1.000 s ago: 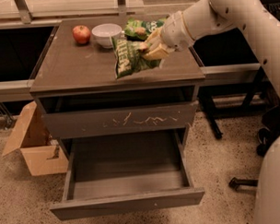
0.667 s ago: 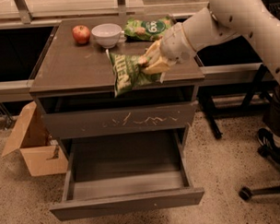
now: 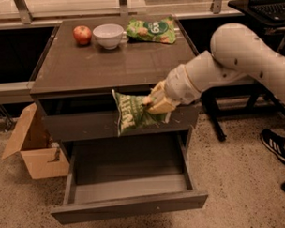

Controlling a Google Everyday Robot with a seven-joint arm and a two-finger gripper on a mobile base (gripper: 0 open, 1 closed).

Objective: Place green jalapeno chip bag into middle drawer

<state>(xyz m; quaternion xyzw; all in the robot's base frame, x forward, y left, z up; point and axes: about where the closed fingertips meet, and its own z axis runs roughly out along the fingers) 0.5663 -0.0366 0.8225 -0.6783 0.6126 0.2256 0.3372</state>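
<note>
My gripper (image 3: 154, 103) is shut on the green jalapeno chip bag (image 3: 130, 113), a crinkly green bag with white block letters. The bag hangs from its right end in front of the cabinet, level with the upper drawer front (image 3: 86, 125). Below it the middle drawer (image 3: 131, 189) stands pulled open, with a smooth grey floor and a plain front panel. The bag is above the drawer's back part and does not touch it.
On the cabinet top (image 3: 84, 71) stand a red apple (image 3: 82, 34), a white bowl (image 3: 108, 35) and another green chip bag with a round logo (image 3: 152, 30). A cardboard box (image 3: 33, 148) sits on the floor to the left. A person's shoe (image 3: 277, 146) is at right.
My gripper has carried the jalapeno bag off the cabinet top, forward and down over the front edge, to above the open drawer.
</note>
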